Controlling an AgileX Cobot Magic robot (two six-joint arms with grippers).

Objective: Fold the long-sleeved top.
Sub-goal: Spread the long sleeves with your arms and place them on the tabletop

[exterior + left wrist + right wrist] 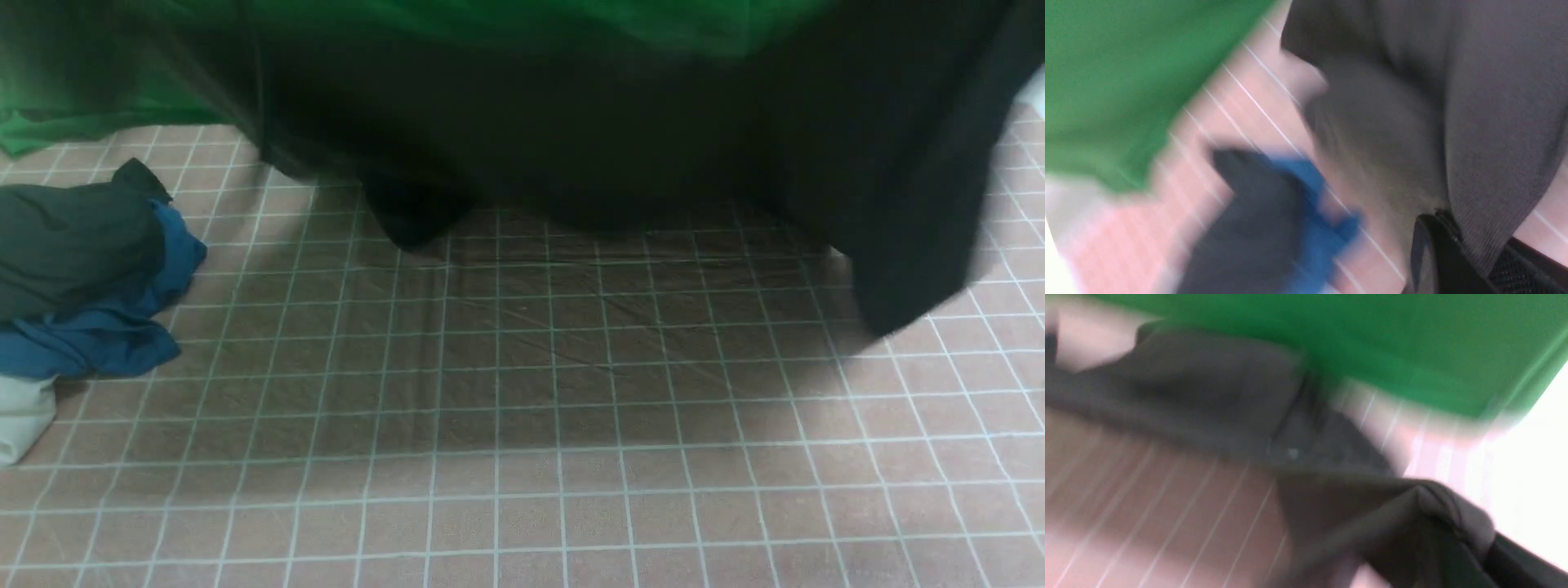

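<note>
Jaws of the left gripper (1466,261) pinch an edge of the long-sleeved top (571,122); those of the right gripper (1502,549), through the blur, seem clamped on a bunched fold of it. Held up, the top hangs across the far side over the checked tablecloth (571,490), one sleeve dangling at right. At the left edge lie a dark grey-green garment (73,237), a blue garment (106,335) and a white cloth (24,416), with a green backdrop (82,82) behind.

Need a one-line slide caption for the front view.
Black top hangs lifted over the gridded table; other clothes lie heaped at left.
</note>
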